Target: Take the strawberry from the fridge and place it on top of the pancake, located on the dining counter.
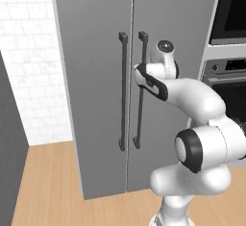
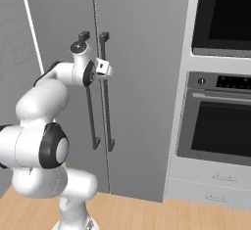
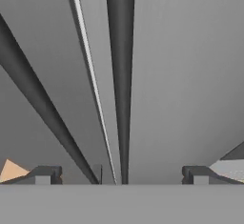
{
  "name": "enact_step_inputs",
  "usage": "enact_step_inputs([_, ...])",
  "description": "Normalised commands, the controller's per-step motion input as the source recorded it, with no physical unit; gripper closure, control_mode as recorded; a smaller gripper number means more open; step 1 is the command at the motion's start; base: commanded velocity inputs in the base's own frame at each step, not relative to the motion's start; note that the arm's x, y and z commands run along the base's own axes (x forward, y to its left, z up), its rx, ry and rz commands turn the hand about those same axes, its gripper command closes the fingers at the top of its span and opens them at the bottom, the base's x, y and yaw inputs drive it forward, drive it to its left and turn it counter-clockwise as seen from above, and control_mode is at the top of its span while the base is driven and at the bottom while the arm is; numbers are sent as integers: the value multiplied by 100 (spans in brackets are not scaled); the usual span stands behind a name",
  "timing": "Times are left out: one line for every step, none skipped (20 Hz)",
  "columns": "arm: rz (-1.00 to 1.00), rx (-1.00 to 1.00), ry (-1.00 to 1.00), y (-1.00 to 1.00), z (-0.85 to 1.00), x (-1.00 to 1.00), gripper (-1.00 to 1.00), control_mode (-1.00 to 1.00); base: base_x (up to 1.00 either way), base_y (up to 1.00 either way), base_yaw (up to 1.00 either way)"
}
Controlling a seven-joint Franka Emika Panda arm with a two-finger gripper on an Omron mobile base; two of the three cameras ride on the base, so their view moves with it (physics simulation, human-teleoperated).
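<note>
Facing the fridge [image 1: 96, 76], both doors shut, so strawberry presumably behind them; not visible, nor pancake or dining desk.

Left base view: arm raised from lower right, wrist level with upper third of the two door handles. Left door handle [image 1: 123, 90] and right door handle [image 1: 141, 66] both long, dark, vertical bars flanking the centre seam. End effector tips hidden behind the wrist here; wrist overlaps the right door handle, so that bar is the nearer of the two. Black-glass wall oven [image 1: 230, 13] to the right, wood floor [image 1: 48, 186] below.

Right base view: hand [image 2: 100, 68] pointing at the doors, sitting directly over the upper part of the right door handle [image 2: 105, 92], left door handle [image 2: 90, 97] just beside it. Contact or small gap cannot be told from this angle. Long axis of target bar vertical; approach direction straight ahead into the door.

Hand view: end effector [image 3: 121, 174] spread as wide as it goes, holding nothing. One fingertip [image 3: 45, 174] low left, other low right, with the right door handle [image 3: 120, 75] running up between them, close to centre. Left door handle [image 3: 33, 94] slanting off to one side, door seam [image 3: 90, 75] between the bars. Judged ready to advance and close around the centred bar; no touch on either pad evident.
</note>
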Motion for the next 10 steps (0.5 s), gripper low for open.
enact_step_inputs([0, 0, -5, 0, -22, 55, -100, -100, 0, 0, 0])
enact_step_inputs([0, 0, -4, 0, -21, 61, -100, -100, 0, 0, 0])
enact_step_inputs([0, 0, -5, 0, -19, 64, -100, -100, 0, 0, 0])
enact_step_inputs([0, 0, -5, 0, -20, 61, -100, -100, 0, 0, 0])
enact_step_inputs([0, 0, -4, 0, -20, 59, -100, -100, 0, 0, 0])
enact_step_inputs([0, 0, -5, 0, -22, 59, -100, -100, 0, 0, 0])
enact_step_inputs([0, 0, -7, 0, -23, 54, -100, -100, 0, 0, 0])
enact_step_inputs([0, 0, -10, 0, -24, 48, -100, -100, 0, 0, 0])
enact_step_inputs([0, 0, -13, 0, -27, 49, -100, -100, 0, 0, 0])
enact_step_inputs([0, 0, -13, 0, -32, 47, -100, -100, 0, 0, 0])
